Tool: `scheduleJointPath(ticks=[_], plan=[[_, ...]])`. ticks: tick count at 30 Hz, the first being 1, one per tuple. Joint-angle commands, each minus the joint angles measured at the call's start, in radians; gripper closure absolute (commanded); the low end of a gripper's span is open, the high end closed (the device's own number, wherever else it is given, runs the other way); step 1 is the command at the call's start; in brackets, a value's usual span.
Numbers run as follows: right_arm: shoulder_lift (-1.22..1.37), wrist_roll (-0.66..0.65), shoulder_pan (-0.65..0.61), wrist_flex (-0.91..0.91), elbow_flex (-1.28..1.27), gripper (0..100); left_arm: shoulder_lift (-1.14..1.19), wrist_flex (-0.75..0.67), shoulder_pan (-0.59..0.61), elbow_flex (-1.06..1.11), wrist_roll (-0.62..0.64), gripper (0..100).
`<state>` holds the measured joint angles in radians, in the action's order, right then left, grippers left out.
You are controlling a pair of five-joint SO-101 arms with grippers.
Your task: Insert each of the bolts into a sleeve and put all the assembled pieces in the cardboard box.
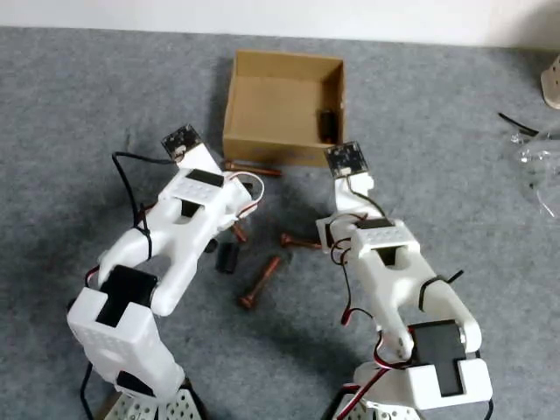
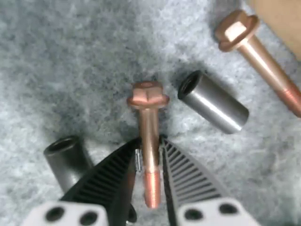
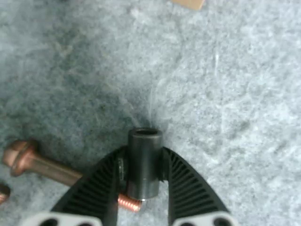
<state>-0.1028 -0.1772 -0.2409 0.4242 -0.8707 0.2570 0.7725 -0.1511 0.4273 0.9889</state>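
Nearest you, a loose bolt (image 1: 260, 282) lies on the grey carpet (image 1: 70, 131) between the two arms, with a black sleeve (image 1: 227, 256) just to its left; a little farther, your left gripper (image 2: 149, 143) pinches a copper bolt (image 2: 149, 117) by the shaft, head pointing away from the jaws, a grey sleeve (image 2: 214, 101) lying just beside that head; your right gripper (image 3: 144, 154) is clamped around a dark sleeve (image 3: 145, 174), and a second bolt (image 1: 300, 241) lies just left of it; farthest stands the open cardboard box (image 1: 262, 149), a dark piece (image 1: 328, 125) against its right wall, and another bolt (image 1: 254, 168) lies along its near wall.
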Motion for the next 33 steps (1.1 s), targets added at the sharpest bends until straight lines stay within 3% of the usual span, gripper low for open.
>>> scheduleJointPath(ticks=[1, 10, 27, 33], plan=[[-0.015, -0.014, 0.016, -0.028, 0.041, 99.5, 0.002, -0.026, 0.016, -0.031, -0.006, 99], [-0.015, -0.014, 0.018, -0.028, 0.041, 99.5, -0.107, -0.006, -0.008, -0.008, -0.187, 100], [-0.019, -0.014, 0.019, -0.028, 0.041, 99.5, -0.688, 0.028, -0.008, 0.325, -0.457, 100], [-0.127, -0.014, 0.018, -0.073, 0.018, 99.5, -0.811, 0.028, -0.008, 0.395, -0.473, 100]])
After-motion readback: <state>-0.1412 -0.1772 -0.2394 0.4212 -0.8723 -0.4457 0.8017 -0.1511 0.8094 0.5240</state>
